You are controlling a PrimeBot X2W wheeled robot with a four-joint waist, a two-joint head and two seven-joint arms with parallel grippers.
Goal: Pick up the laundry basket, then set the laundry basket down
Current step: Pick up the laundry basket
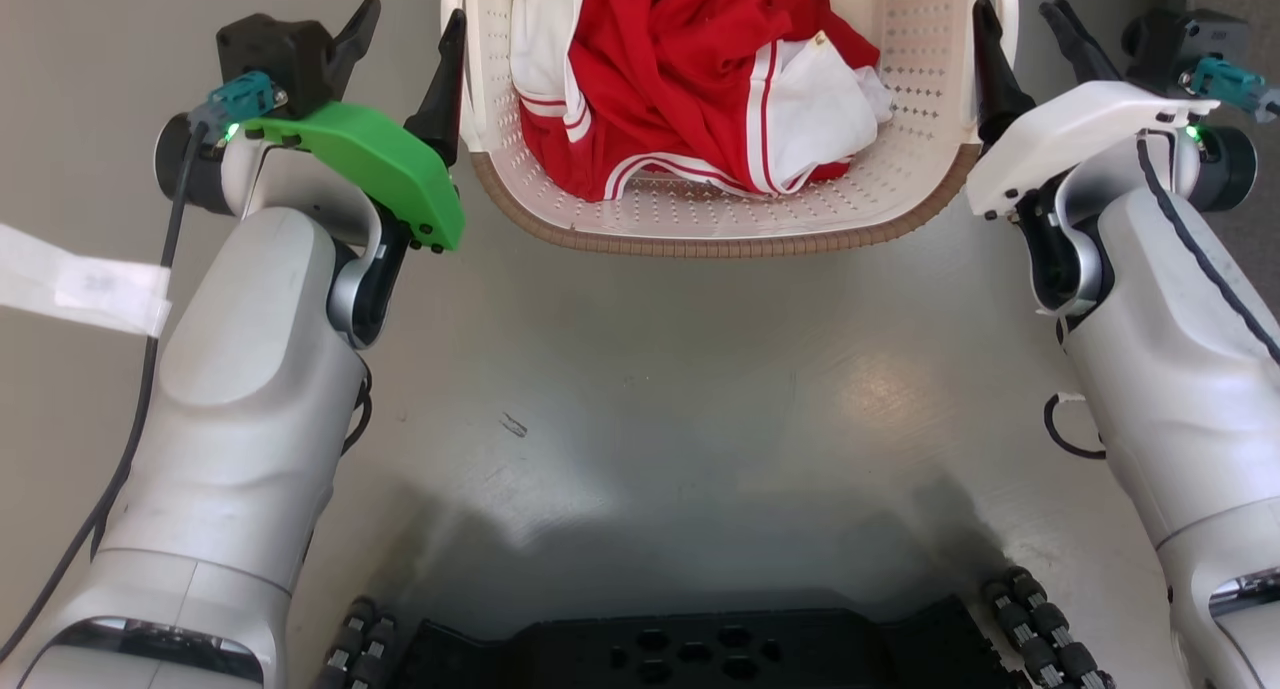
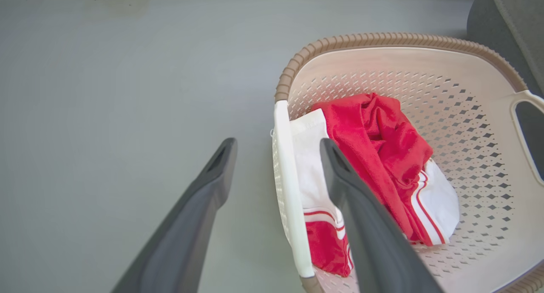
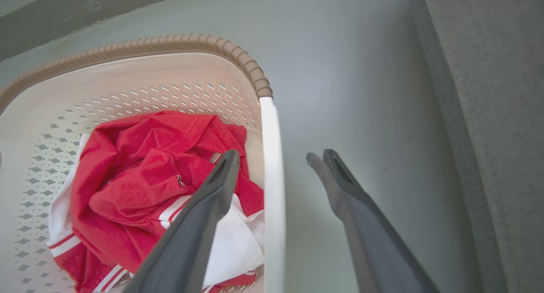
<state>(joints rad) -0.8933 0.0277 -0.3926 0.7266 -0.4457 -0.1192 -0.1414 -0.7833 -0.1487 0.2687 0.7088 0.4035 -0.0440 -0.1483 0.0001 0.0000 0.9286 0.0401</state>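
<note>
Head view: the laundry basket [image 1: 720, 244] sits on the grey floor [image 1: 640, 389] straight ahead, with a crumpled red-and-white garment [image 1: 690, 69] inside. The left gripper [image 1: 400, 54] and right gripper [image 1: 1030, 49] flank its two short sides, both with fingers spread and holding nothing.

Left wrist view: the white left handle [image 2: 285, 169] runs up between the parted fingers, one finger outside the basket and one over the clothes. Contact is hard to judge here.

Right wrist view: the same arrangement, with the right handle [image 3: 272, 157] between the open fingers, apparently untouched.

The basket looks like light, stiff perforated plastic, and its soft load adds little weight. The loop handles are the natural hold, but they are smooth and thin, so they need firm, matched pinches and an even lift to stop it tilting.
</note>
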